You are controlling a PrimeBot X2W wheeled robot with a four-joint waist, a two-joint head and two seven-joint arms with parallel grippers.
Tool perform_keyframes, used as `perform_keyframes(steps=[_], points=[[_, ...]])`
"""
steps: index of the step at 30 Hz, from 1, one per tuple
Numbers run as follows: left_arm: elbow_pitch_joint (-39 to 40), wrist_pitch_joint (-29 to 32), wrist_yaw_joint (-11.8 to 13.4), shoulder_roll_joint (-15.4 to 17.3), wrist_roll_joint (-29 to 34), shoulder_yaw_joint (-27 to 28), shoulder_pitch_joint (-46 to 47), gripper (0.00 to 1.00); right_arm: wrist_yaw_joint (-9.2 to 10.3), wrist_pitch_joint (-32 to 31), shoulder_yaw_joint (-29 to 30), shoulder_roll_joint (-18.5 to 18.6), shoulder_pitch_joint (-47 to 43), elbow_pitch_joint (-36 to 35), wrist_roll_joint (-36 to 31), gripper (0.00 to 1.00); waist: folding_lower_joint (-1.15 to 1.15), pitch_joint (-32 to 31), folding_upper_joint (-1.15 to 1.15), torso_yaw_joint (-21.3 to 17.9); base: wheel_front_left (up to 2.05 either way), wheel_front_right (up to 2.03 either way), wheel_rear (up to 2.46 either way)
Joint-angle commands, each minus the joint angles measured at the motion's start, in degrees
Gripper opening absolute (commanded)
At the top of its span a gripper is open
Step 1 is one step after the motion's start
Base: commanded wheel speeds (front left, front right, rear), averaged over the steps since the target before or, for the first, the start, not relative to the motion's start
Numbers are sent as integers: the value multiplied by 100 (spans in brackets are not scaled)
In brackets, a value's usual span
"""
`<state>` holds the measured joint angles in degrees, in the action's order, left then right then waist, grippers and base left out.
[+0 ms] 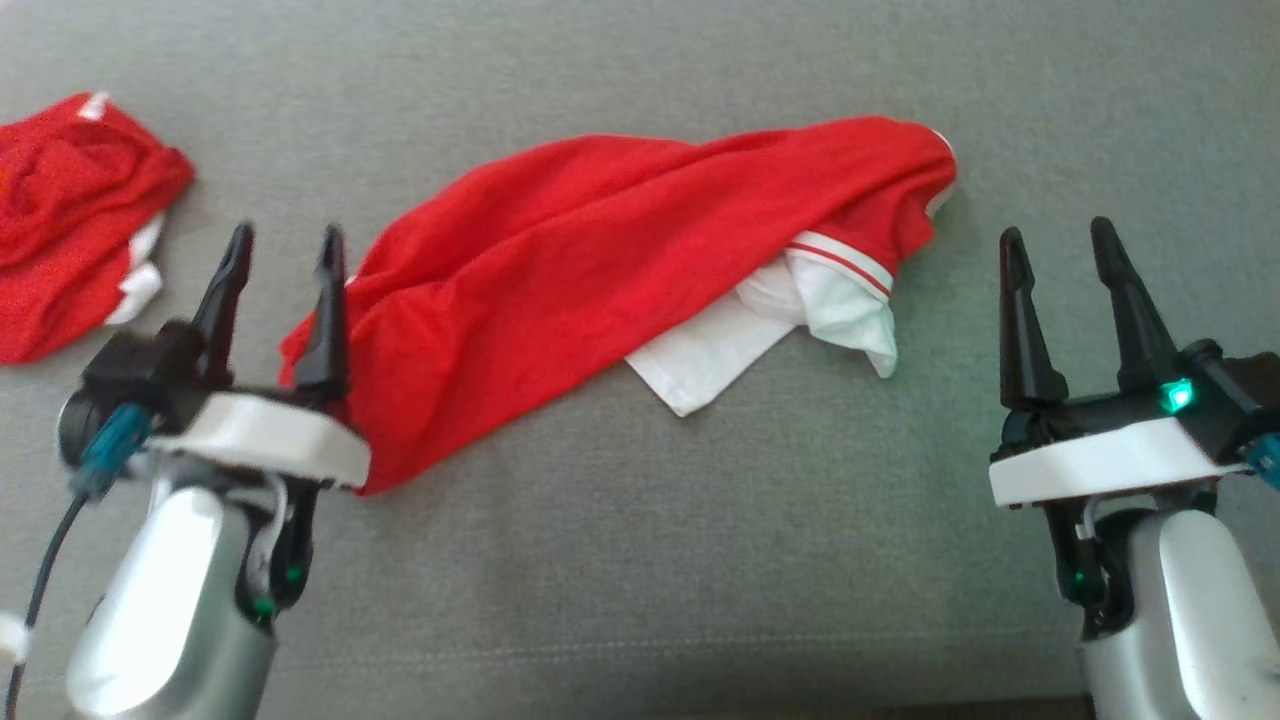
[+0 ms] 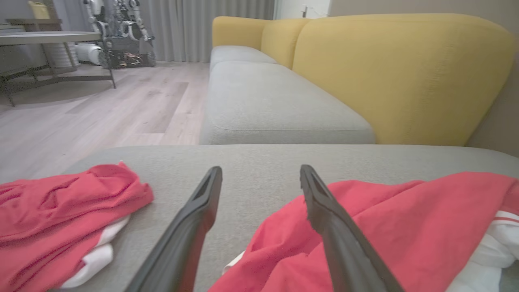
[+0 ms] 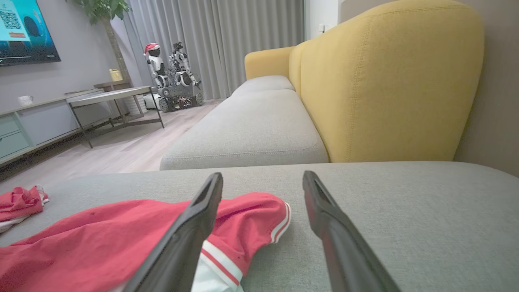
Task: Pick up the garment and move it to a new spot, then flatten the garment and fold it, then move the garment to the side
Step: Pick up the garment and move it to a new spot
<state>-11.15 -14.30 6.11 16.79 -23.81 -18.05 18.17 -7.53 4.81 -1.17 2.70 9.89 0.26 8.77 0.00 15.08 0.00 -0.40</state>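
A red garment with white parts and striped trim (image 1: pixel 600 260) lies crumpled across the middle of the grey cushion (image 1: pixel 640 560), stretching from lower left to upper right. My left gripper (image 1: pixel 285 245) is open at the garment's lower-left end, its right finger at the cloth's edge, nothing held. In the left wrist view the garment (image 2: pixel 405 227) lies under and right of the open fingers (image 2: pixel 259 172). My right gripper (image 1: pixel 1058 235) stands open to the right of the garment, apart from it. In the right wrist view the garment (image 3: pixel 121 243) lies left of the open gripper (image 3: pixel 262 176).
A second red and white garment (image 1: pixel 70 210) lies bunched at the far left of the cushion, also in the left wrist view (image 2: pixel 61 211). A yellow sofa back (image 3: pixel 385 81) rises beyond. A table (image 3: pixel 109 95) and a parked robot (image 3: pixel 174 77) stand on the wooden floor.
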Motion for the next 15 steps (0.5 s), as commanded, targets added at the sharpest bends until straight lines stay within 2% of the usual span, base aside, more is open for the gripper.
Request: perform_keyframes(steps=[1,7,15], points=[[236,-59,46,195,-18,290,83,100,4,-33,-101,18,27,-171,-44,100,0,-122,0,125,0,0,0],[534,-68,52,164,94,542,-467,100,4,-114,-64,18,-125,-53,-127,100,0,-374,0,208,0,0,0],[641,-69,14,129,288,508,-1023,100,4,-184,-38,18,-412,57,-122,100,0,-722,0,163,0,0,0]])
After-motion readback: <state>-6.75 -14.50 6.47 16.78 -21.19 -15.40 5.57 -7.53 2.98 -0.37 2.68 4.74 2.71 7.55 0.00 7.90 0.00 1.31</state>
